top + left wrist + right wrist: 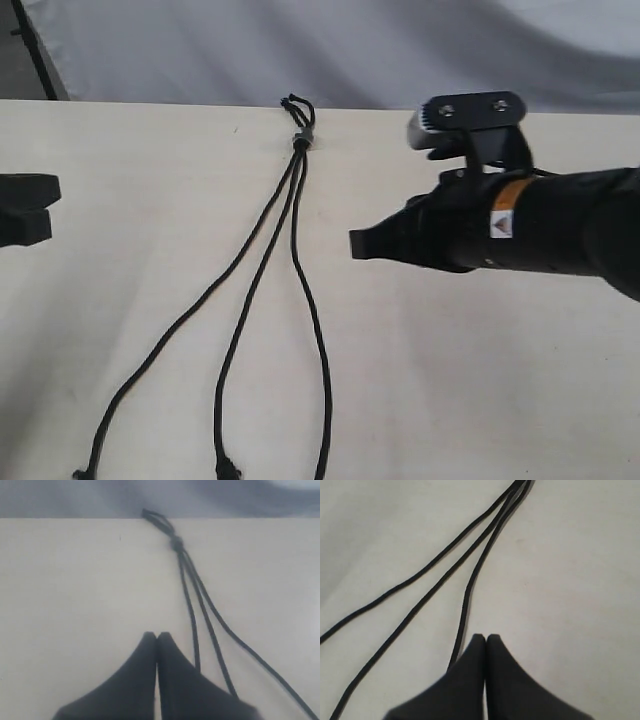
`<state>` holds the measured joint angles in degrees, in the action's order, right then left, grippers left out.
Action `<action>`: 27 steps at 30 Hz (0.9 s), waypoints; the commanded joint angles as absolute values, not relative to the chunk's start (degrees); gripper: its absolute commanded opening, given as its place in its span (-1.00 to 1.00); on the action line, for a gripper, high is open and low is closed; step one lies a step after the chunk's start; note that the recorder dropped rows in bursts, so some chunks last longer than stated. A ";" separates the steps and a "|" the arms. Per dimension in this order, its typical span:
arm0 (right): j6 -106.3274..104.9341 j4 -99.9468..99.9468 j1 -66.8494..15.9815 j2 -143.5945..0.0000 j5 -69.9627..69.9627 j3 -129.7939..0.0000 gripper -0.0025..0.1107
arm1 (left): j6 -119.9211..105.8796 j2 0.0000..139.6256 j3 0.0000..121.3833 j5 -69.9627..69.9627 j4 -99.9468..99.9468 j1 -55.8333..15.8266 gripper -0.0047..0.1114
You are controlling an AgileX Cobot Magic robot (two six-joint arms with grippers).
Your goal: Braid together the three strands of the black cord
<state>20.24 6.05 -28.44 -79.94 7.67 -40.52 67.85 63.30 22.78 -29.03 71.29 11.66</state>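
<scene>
Where one knot [300,141] binds — three strands [295,170], unbraided

The cord [300,150] lies on the bench [500,380], about in the middle. Its knot [300,140] sits near the far edge of the bench, with short loops [297,105] just behind it. From the knot the three strands run toward the near edge and spread apart as they go. The left strand [170,330] swings far out to the left. The middle strand [222,370] and the right strand [325,385] lie closer together. The left end effector [50,208] is at the far left, well apart from the cord. The right end effector [358,244] is on the right, near the right strand but not touching it.
</scene>
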 commanded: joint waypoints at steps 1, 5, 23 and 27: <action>18.10 6.76 -30.81 -86.85 13.36 -47.54 -0.96 | 71.97 64.07 28.94 -13.63 73.61 7.00 -0.92; 17.72 6.76 -30.97 -89.55 16.56 -51.11 -0.96 | 71.94 64.37 35.37 2.75 72.79 2.32 -0.92; 17.72 6.09 -38.83 -91.03 23.01 -53.97 -0.90 | 3.90 85.21 48.27 30.39 0.84 -6.56 -0.92; 18.35 6.09 -43.62 -91.03 21.58 -53.97 -0.41 | 3.90 86.24 48.37 30.31 0.84 -6.56 -0.92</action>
